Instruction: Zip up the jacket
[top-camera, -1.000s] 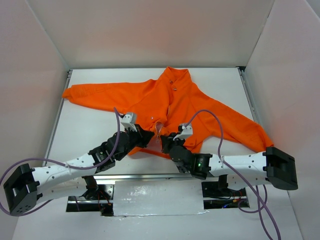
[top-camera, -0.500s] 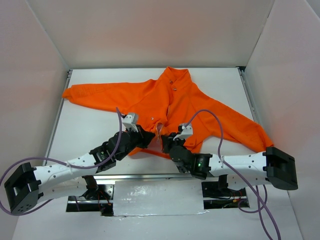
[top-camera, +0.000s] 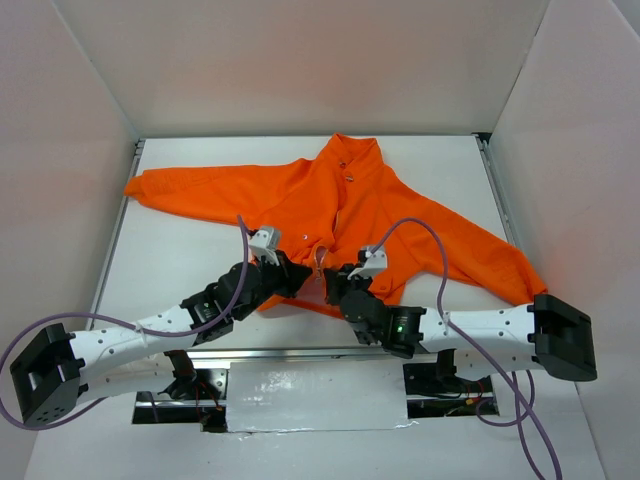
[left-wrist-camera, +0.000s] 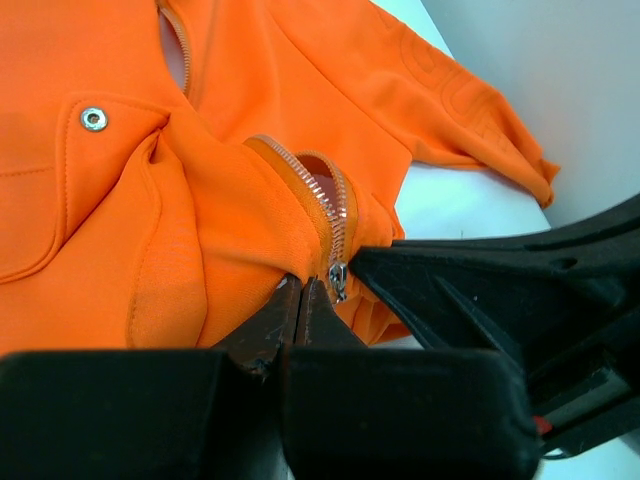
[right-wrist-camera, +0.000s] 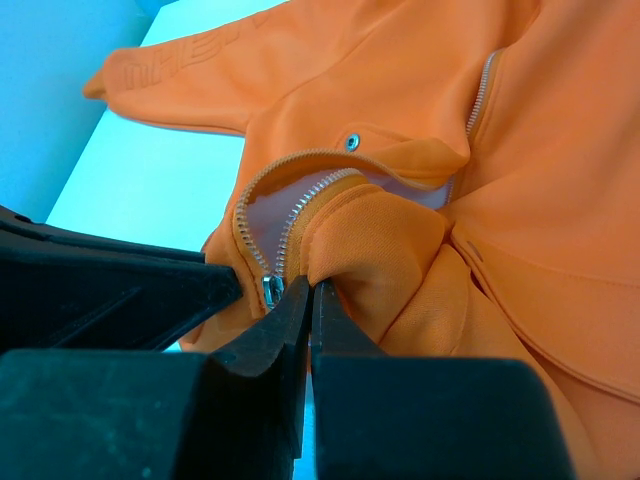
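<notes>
Two grippers meet at the near hem of the jacket, your left gripper and right gripper almost touching. Each has its jaws pressed together on a fold of orange fabric, one on either side of the pale zipper, with the metal slider just beside the fingertips. Beyond them you see the zipper teeth curving around a small gap, and a snap on a pocket flap. Farther on, the jacket lies spread across the white surface, sleeves out left and right, collar at the far side.
</notes>
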